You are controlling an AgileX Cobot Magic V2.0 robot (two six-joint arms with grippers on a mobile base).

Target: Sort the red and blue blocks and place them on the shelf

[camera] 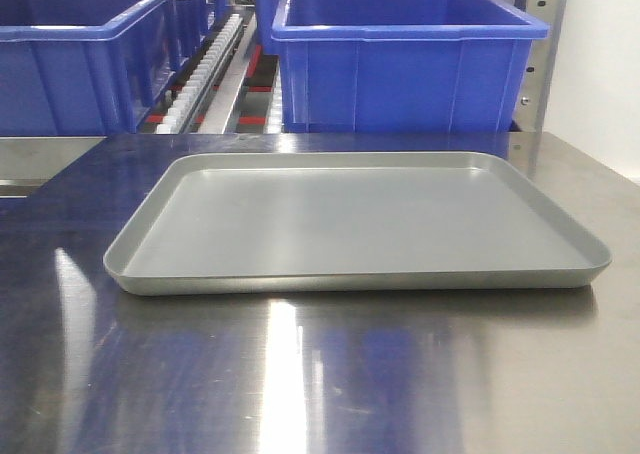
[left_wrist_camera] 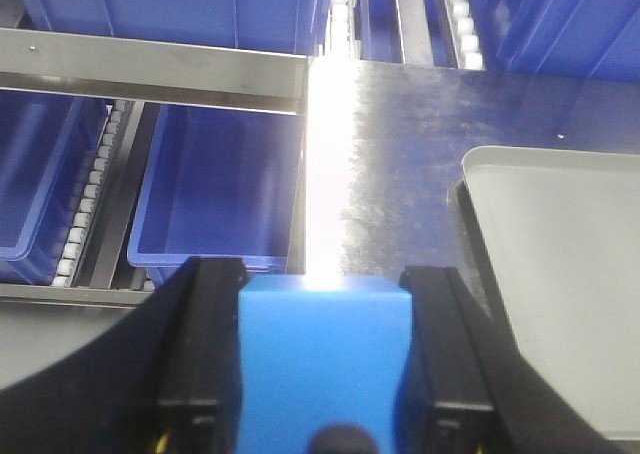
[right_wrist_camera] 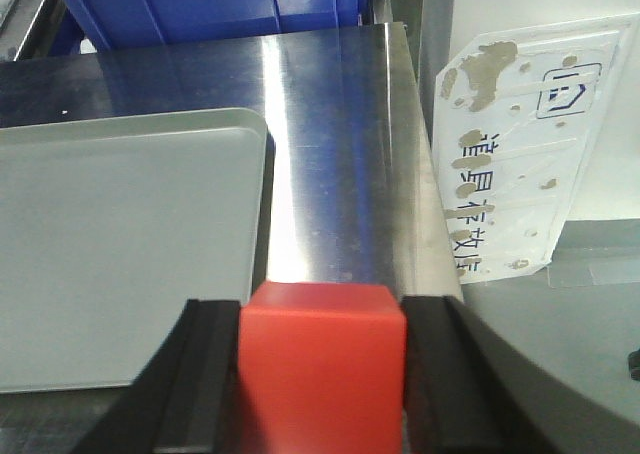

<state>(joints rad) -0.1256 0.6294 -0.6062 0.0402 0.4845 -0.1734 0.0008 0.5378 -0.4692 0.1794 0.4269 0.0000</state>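
Observation:
In the left wrist view the blue block (left_wrist_camera: 322, 359) is clamped between the black fingers of my left gripper (left_wrist_camera: 322, 374), held above the table's left edge beside the grey tray (left_wrist_camera: 560, 274). The shelf's steel front rail (left_wrist_camera: 150, 69) crosses the upper left, with white roller tracks (left_wrist_camera: 85, 209) below it. My right gripper (right_wrist_camera: 320, 374) is shut on the red block (right_wrist_camera: 320, 364), above the steel tabletop just right of the tray (right_wrist_camera: 120, 244). Neither gripper nor block shows in the front view, where the tray (camera: 360, 279) holds nothing.
Big blue bins (camera: 405, 59) sit on the shelf behind the steel tabletop (camera: 300, 374), with a roller track (camera: 205, 74) between them. More blue bins (left_wrist_camera: 215, 184) lie on a lower level at the left. A stained white sign (right_wrist_camera: 520, 144) stands past the table's right edge.

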